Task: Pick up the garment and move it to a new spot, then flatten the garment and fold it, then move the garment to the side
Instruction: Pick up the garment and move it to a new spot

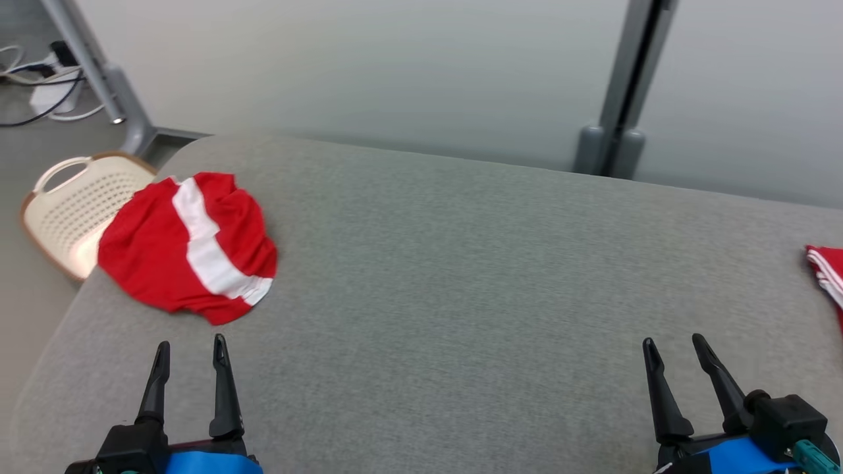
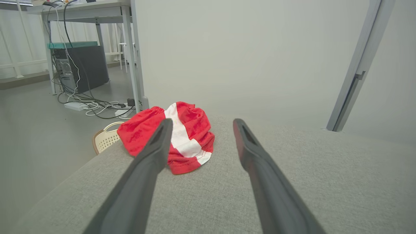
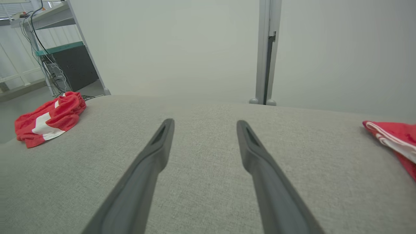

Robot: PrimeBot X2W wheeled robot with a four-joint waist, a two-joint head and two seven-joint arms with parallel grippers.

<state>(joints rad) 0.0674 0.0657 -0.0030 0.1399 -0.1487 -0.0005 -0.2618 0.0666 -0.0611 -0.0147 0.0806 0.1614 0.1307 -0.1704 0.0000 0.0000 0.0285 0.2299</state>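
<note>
At the right end of the surface (image 1: 461, 296) a second red cloth (image 1: 828, 273) is cut by the frame — shape unclear. At its left end the garment (image 1: 188, 247) hides part of a basket (image 1: 72, 204).

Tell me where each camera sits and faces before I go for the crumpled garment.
Head view: on the head, looking forward and down at the grey table; left gripper and right gripper, both open, at the bottom.
Left wrist view: on the left wrist, looking along its fingers at the crumpled garment and basket.
Right wrist view: on the right wrist, looking along its fingers across the table; second garment at right.
Shared: all three show the crumpled garment.
</note>
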